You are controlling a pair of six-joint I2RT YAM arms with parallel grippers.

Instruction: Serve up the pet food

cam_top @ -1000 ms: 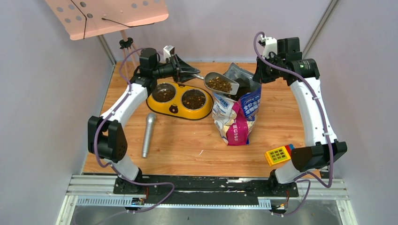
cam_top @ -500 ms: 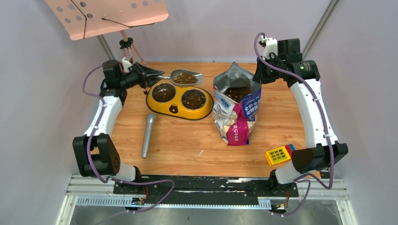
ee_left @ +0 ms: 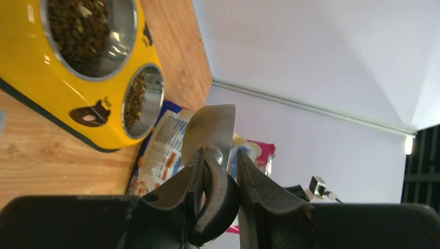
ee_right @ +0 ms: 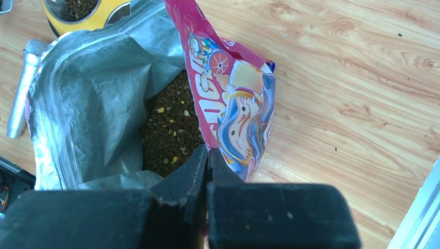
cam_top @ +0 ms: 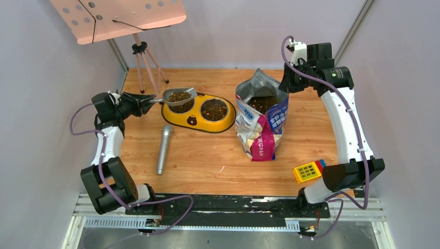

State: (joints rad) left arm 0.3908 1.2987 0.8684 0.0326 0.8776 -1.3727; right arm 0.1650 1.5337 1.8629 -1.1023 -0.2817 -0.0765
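The pet food bag (cam_top: pixel 258 129) stands open at centre right, with kibble (cam_top: pixel 263 102) inside. My right gripper (cam_top: pixel 286 84) is shut on the bag's right rim; the right wrist view shows its fingers (ee_right: pixel 207 153) pinching the pink edge (ee_right: pixel 228 98) beside the kibble (ee_right: pixel 171 129). My left gripper (cam_top: pixel 148 98) is shut on the handle of the grey scoop (cam_top: pixel 179 96), which is full of kibble and held level over the left bowl of the yellow feeder (cam_top: pixel 207 126). Both bowls hold kibble. The left wrist view shows the scoop's underside (ee_left: pixel 210 129) past the fingers.
A silver microphone (cam_top: pixel 164 149) lies on the table in front of the feeder. A yellow keypad device (cam_top: pixel 307 171) sits at the front right. A tripod (cam_top: pixel 143 65) with a pink board (cam_top: pixel 119 15) stands at the back left. Walls close both sides.
My left arm has carried the filled scoop from above the bag leftward to over the feeder's left bowl. The right arm and the bag have not moved.
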